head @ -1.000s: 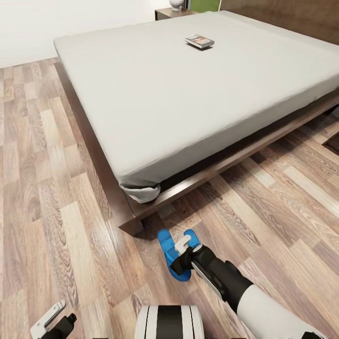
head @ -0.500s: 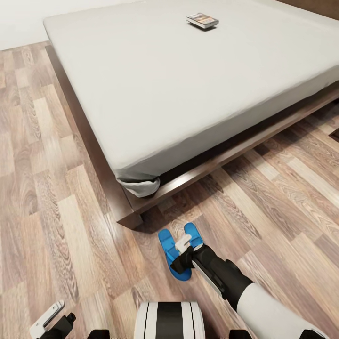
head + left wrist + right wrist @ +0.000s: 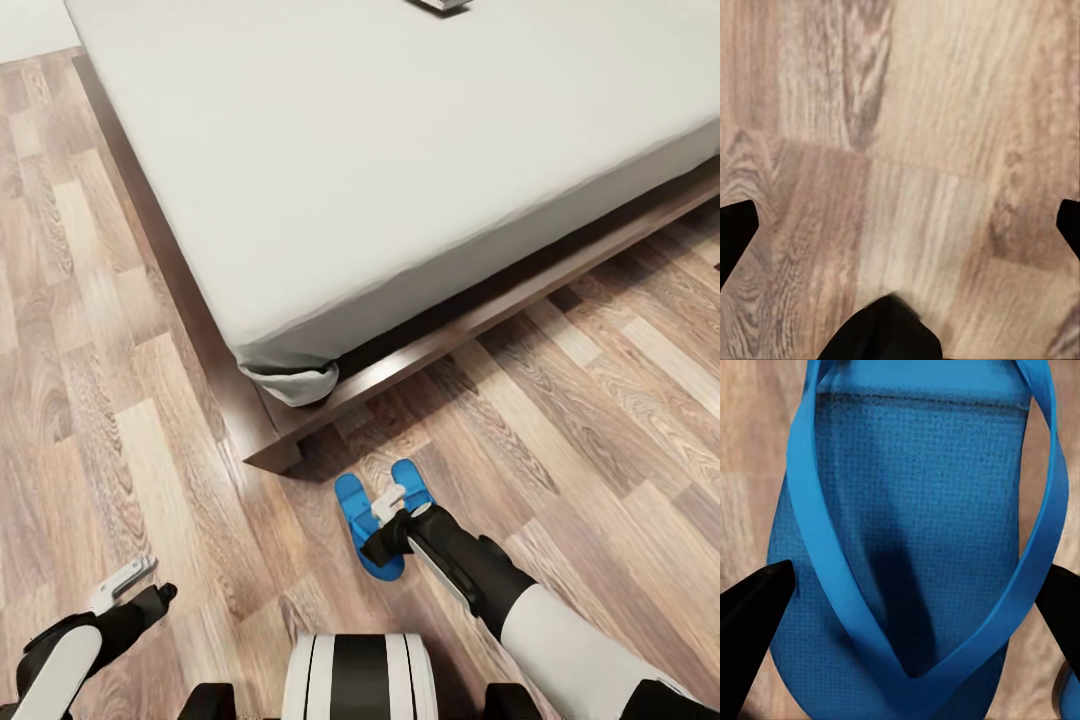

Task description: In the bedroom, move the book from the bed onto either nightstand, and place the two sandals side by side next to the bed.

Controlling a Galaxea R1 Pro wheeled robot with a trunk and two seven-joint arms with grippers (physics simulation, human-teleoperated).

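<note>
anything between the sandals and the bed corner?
Nothing: in the head view, bare wood floor separates the two sandals from the bed frame's corner.

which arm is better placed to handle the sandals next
Right. The right gripper hovers directly over the sandals by the bed corner; the left gripper hangs over bare floor, well off to the side.

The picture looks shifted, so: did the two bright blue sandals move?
No. The two flat bright blue sandals lie as before beside the dark brown wooden bed frame's corner; the camera moved.
</note>
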